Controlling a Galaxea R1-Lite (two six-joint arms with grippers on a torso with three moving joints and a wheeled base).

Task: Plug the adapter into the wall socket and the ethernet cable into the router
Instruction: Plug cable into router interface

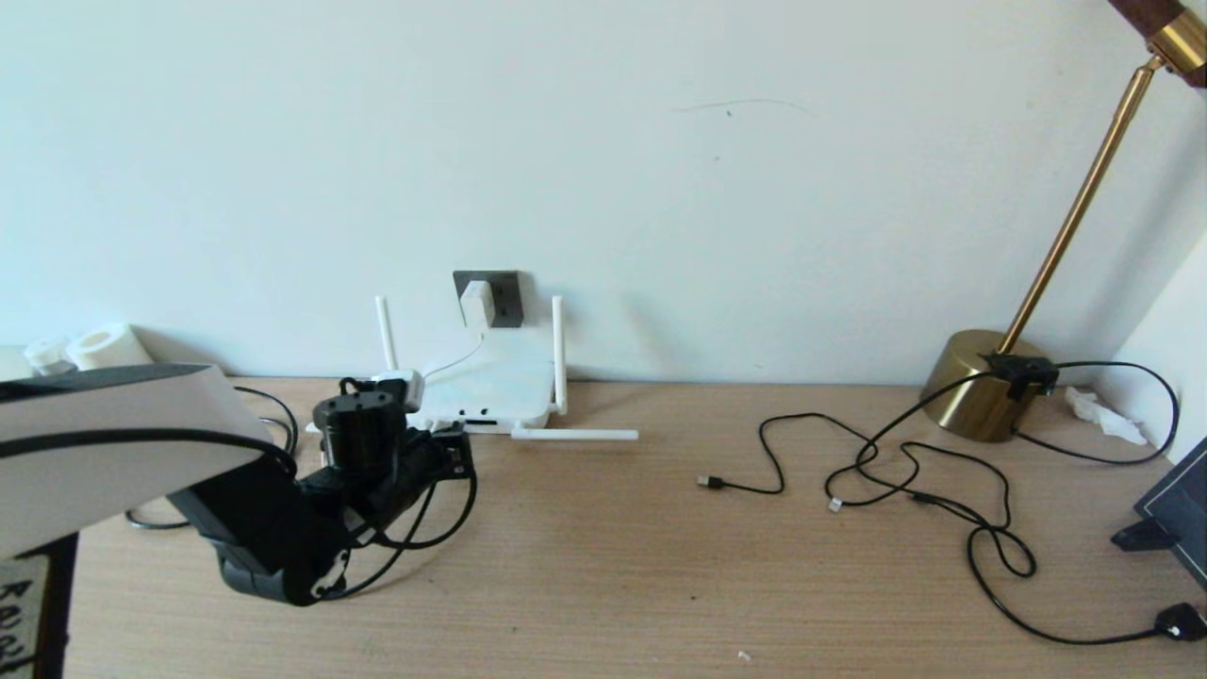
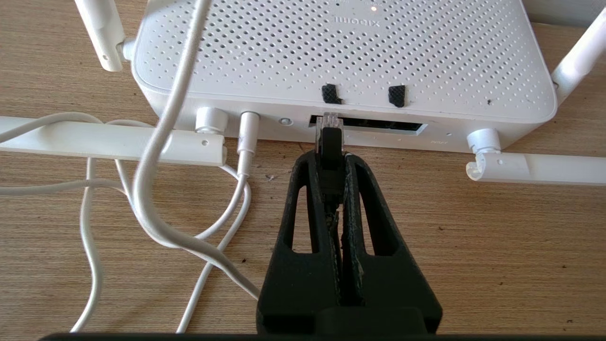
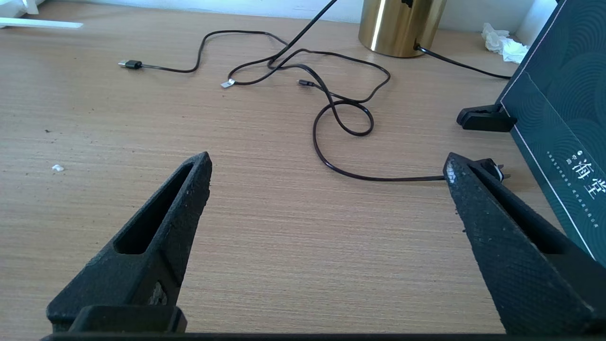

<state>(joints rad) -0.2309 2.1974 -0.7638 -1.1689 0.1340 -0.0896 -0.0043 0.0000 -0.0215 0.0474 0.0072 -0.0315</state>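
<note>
The white router lies against the wall below the dark grey wall socket. The white adapter sits in that socket, and its thin white cord runs down over the router. My left gripper is shut on the black-sleeved plug of the ethernet cable. The plug's clear tip is at the left end of the router's dark port slot; how deep it sits I cannot tell. In the head view the left gripper is right in front of the router. My right gripper hangs open over bare table.
Two router antennas lie flat on the table in front of the router. Thin black cables sprawl at the right, near a brass lamp base, a crumpled tissue and a dark box. Paper rolls stand far left.
</note>
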